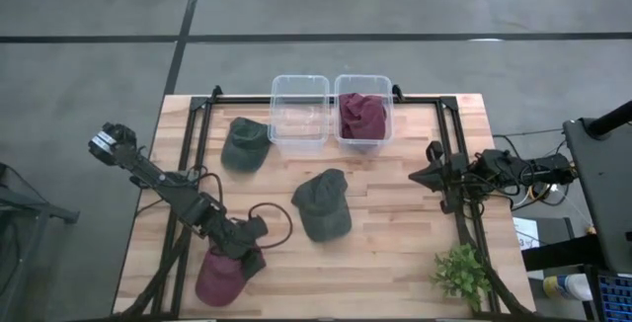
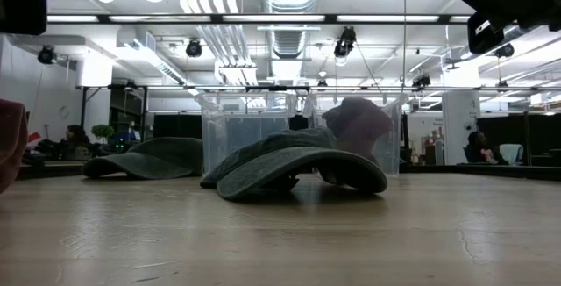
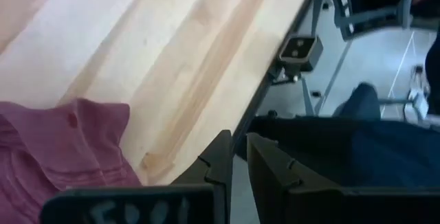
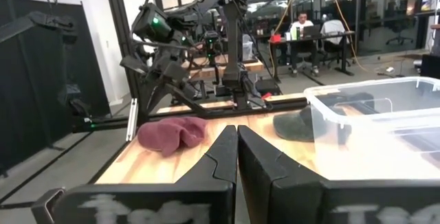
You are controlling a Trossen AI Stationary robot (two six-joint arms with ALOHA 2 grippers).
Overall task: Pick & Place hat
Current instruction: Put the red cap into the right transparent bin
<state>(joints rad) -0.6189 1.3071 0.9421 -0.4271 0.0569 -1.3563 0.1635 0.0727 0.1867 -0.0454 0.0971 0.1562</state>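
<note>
1. The left tool point(image 1: 240, 253) sits at the lower left of the high view, directly over the maroon hat point(image 1: 219, 279) near the desk's point(image 1: 395, 253) bottom edge.
2. Its fingers are nearly closed; they do not pinch the hat's cloth. In the left wrist view the hat lies just beside the fingertips.
3. The right tool point(image 1: 420, 176), fully closed and empty, waits at the desk's right edge, far from that hat, so the left arm is nearer.
4. The bins point(image 1: 299, 110) lie toward upper centre.
</note>
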